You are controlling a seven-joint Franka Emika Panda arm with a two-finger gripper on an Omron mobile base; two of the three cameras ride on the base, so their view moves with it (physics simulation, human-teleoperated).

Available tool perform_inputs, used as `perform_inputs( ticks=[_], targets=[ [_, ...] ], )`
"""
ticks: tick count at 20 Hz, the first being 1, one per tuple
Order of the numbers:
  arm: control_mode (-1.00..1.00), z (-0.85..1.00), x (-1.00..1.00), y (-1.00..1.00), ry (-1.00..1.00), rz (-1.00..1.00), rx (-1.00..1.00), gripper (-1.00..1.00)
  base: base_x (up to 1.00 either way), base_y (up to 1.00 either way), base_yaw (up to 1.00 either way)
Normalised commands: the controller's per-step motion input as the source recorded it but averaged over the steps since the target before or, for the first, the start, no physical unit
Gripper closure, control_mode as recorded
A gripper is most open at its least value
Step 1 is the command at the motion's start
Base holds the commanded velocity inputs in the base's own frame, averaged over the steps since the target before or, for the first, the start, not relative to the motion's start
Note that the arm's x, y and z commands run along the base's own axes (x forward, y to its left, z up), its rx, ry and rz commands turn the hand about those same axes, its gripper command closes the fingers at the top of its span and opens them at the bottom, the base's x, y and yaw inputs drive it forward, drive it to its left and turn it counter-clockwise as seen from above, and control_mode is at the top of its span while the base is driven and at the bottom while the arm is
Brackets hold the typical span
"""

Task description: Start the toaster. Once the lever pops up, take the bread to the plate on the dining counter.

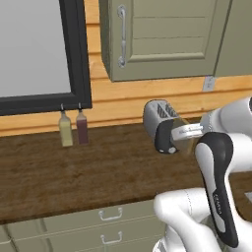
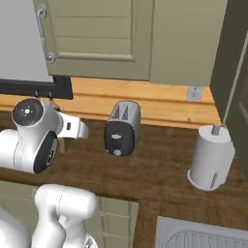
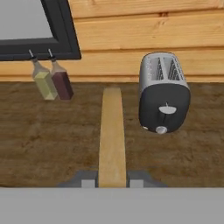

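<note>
In the hand view the bread is a thin tan slice seen edge-on, running up from between the two dark fingertips. My gripper is shut on its lower end. The silver toaster stands on the dark worktop just right of the slice, its black end panel facing me. The pale lever sits in its slot above the round knob. The toaster stands by the wooden back wall, with the hand beside it. The plate and the dining counter are out of view.
Two small bottles stand under the black window frame. A paper towel roll stands right of the toaster, a sink lies at the front right. Wall cabinets hang overhead; drawers sit below the worktop.
</note>
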Motion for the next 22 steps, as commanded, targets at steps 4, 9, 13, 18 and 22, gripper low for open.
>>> perform_inputs(
  ticks=[4,9,13,18,22],
  targets=[
    [1.00,0.00,0.00,0.00,0.00,0.00,0.00,1.00,-0.53,1.00,0.00],
    [1.00,0.00,0.00,0.00,0.00,0.00,0.00,1.00,-0.42,0.71,0.16],
    [1.00,0.00,0.00,0.00,0.00,0.00,0.00,1.00,-0.23,0.50,0.53],
    [1.00,0.00,0.00,0.00,0.00,0.00,0.00,1.00,-0.28,0.45,0.72],
    [1.00,0.00,0.00,0.00,0.00,0.00,0.00,1.00,-0.34,0.53,0.86]
  ],
)
